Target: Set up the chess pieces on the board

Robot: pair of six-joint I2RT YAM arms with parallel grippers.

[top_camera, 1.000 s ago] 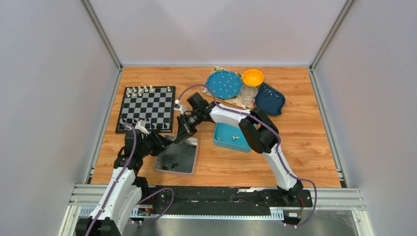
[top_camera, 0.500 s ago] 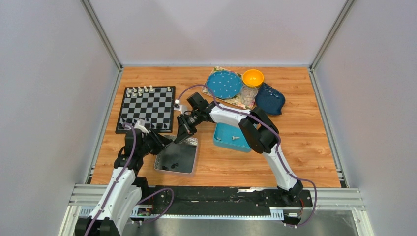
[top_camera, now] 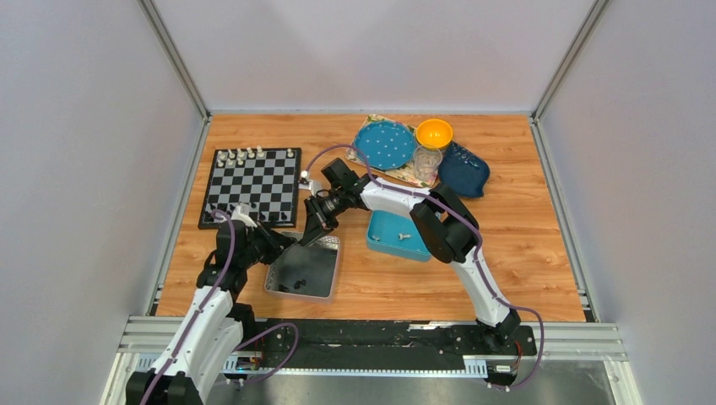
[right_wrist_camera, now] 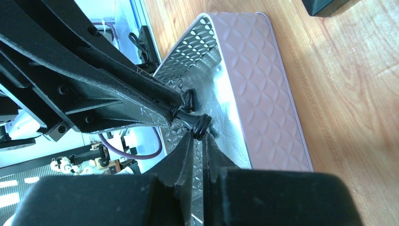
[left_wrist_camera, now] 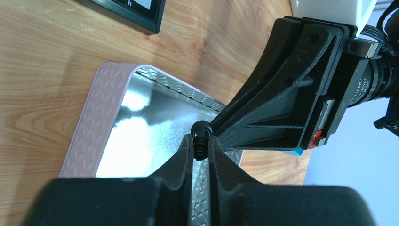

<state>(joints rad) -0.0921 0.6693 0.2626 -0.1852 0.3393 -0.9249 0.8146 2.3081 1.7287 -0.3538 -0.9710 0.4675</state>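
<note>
From above, the left gripper [top_camera: 290, 243] and the right gripper [top_camera: 306, 235] meet tip to tip over the far rim of the silver tray [top_camera: 314, 274], which lies below and nearer than both. The board [top_camera: 253, 190] rests on the table [top_camera: 523, 211] just beyond the left gripper and left of the right gripper, with white pieces [top_camera: 252, 154] along its far edge and black pieces [top_camera: 263, 216] along its near edge. A blue tray [top_camera: 377, 242] sits just right of the right gripper. What is between the tips is too small to tell here. In the left wrist view, the left gripper [left_wrist_camera: 201, 151] is clenched on a black piece [left_wrist_camera: 201, 139], its fingers pressed to both sides. The right gripper [left_wrist_camera: 214, 128] reaches in from beyond and meets the piece's top. The silver tray [left_wrist_camera: 101, 127] lies under the tips, and a board corner [left_wrist_camera: 136, 14] shows beyond and to the left. In the right wrist view, the right gripper [right_wrist_camera: 198, 140] is clamped on one end of the black piece [right_wrist_camera: 200, 124], while the left gripper [right_wrist_camera: 175, 109] holds its other end from the left. The silver tray [right_wrist_camera: 263, 94] lies below and to the right.
</note>
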